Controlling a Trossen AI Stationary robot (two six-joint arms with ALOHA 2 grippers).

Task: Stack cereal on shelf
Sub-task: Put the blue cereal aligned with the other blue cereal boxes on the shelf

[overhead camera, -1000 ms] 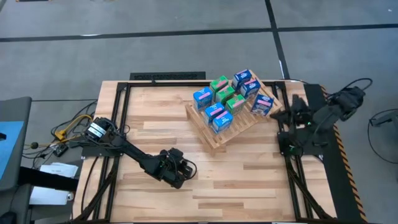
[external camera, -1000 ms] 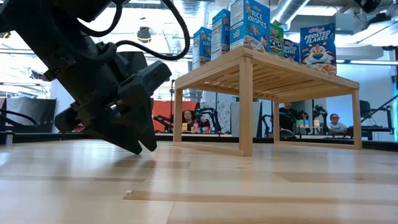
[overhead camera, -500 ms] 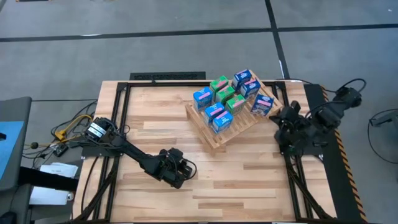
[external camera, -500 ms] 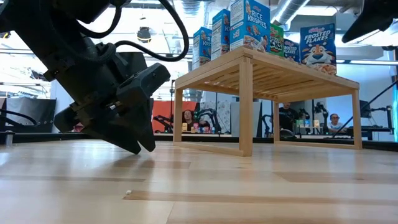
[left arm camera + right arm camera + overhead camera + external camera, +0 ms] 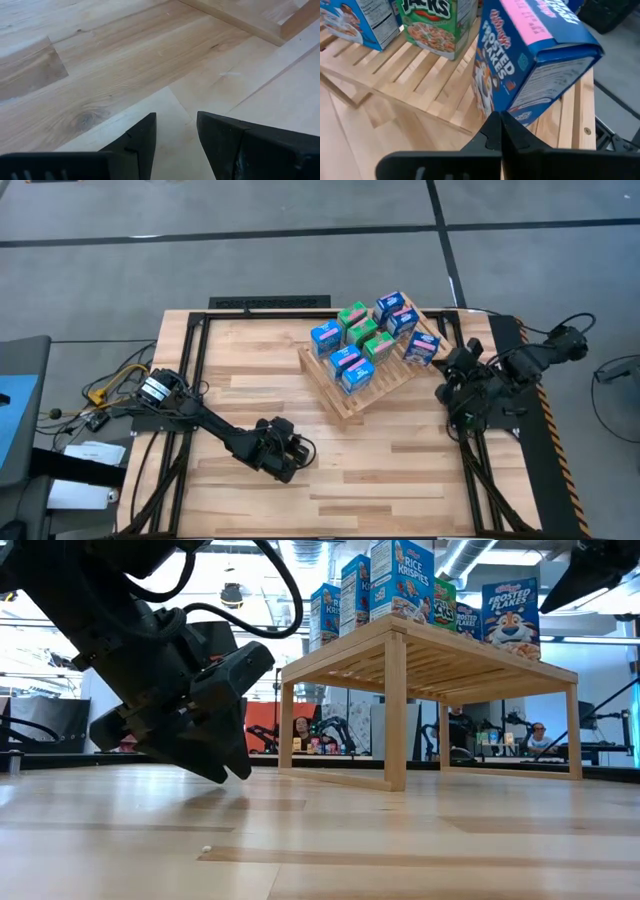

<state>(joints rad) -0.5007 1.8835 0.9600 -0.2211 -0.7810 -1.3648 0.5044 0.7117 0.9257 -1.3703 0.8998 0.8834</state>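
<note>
Plank table carries the shelf at one o'clock, cereal upright on it, long axes vertical. My right gripper, fingers together and empty, sits beside the shelf's three o'clock end. My left gripper, jaws apart, empty, rests at seven o'clock. Advisable: approach the end box squarely without tipping it.
</note>
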